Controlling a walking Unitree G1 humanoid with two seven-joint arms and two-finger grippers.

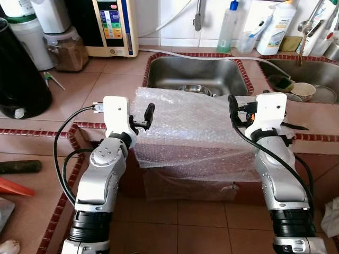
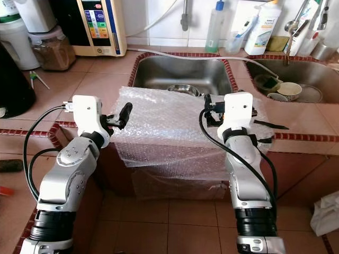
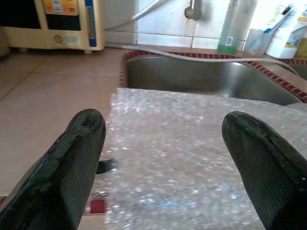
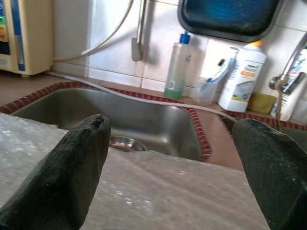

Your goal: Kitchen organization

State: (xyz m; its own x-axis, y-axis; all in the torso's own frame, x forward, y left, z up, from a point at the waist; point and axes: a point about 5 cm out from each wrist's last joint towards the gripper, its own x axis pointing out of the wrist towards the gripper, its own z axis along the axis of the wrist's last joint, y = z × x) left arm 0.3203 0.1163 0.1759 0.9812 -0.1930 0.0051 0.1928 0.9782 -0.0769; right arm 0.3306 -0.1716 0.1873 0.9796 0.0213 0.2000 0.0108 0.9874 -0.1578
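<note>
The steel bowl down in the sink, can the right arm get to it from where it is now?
Probably not directly. The bubble wrap sheet lies over the sink's front edge between the open right gripper and the steel bowl; the arm would have to reach over it.

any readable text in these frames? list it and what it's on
None reads.
Microwave panel: coloured buttons and print, too small.
White bottle: green and orange label, blurred.
Clear green bottle: small label, unreadable.
Bubble wrap, left gripper, right gripper: no markings.
</note>
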